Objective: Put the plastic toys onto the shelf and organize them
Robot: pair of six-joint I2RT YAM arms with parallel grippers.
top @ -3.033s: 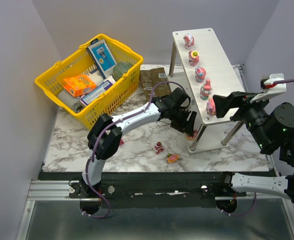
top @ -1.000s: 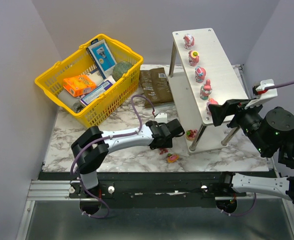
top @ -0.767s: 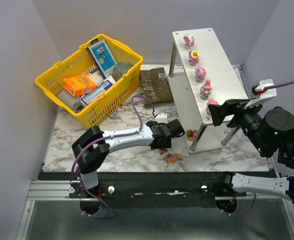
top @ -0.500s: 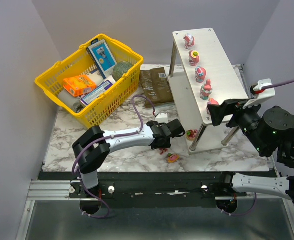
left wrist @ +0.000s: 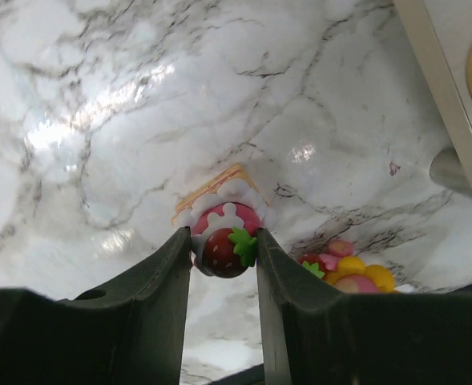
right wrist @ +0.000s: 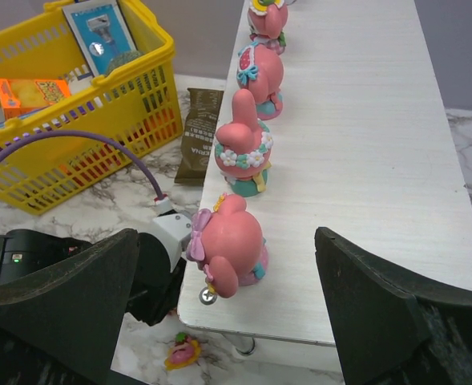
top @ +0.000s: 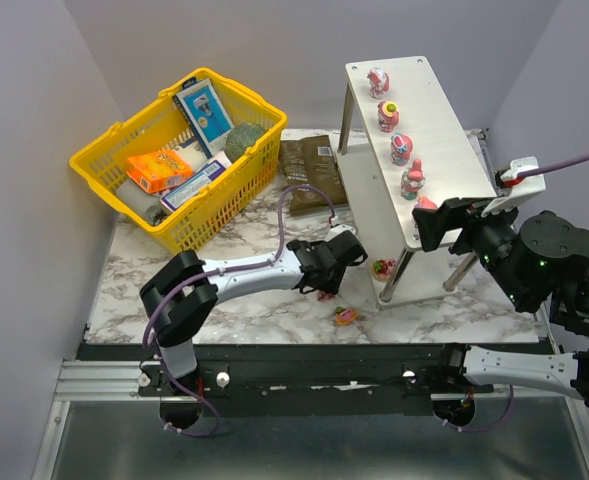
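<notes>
My left gripper (left wrist: pixel 223 237) is shut on a small pink toy with a red strawberry and green leaf (left wrist: pixel 224 223), low over the marble table. In the top view that gripper (top: pixel 326 290) is left of the shelf's front leg. A pink and yellow toy (left wrist: pixel 344 273) lies just beside it, and a red-green toy (top: pixel 383 268) lies under the shelf. Several pink toys (top: pixel 401 149) stand in a row on the shelf (top: pixel 444 130). My right gripper (right wrist: pixel 226 241) is open, its jaws straddling the nearest pink toy (right wrist: pixel 231 237) without touching it.
A yellow basket (top: pixel 104 175) with boxes and packets stands at the back left. A brown packet (top: pixel 309 170) lies between it and the shelf. Thin metal shelf legs (top: pixel 392 280) stand close to the left gripper. A purple cable (top: pixel 294 200) loops above the left arm.
The left gripper has moved left and down and shut on the strawberry toy. The right gripper has edged slightly left along the shelf's near end, still open.
</notes>
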